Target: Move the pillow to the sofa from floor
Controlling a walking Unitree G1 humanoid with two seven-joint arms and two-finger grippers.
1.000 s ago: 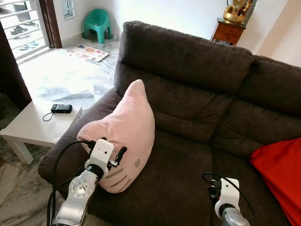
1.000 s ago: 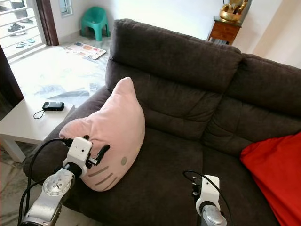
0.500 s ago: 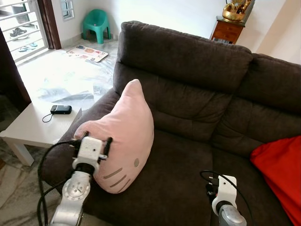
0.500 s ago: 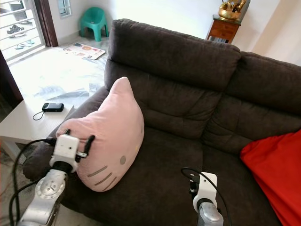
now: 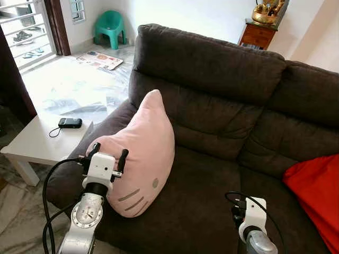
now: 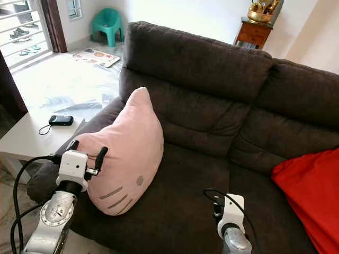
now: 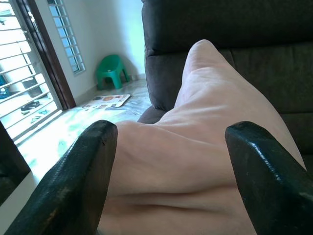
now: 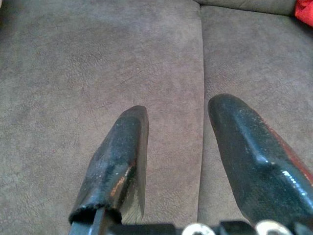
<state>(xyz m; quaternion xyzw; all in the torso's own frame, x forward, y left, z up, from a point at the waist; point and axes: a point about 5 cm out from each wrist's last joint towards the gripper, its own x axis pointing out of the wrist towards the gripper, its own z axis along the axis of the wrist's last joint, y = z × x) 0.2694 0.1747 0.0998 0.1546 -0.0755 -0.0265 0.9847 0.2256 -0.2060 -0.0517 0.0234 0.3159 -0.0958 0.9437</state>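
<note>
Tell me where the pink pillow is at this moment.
In the left eye view, the pink pillow stands on the left seat of the brown sofa, leaning against its left armrest, with the open left gripper just in front of it.

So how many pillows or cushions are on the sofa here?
2: a pink pillow leaning at the sofa's left end, and a red cushion at its right end, cut off by the frame.

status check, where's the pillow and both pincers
Left pincer open, at the pillow's edge, not gripping. Pink pillow on the sofa, leaning on its armrest. Right pincer open, over the seat. Nothing in the way.
</note>
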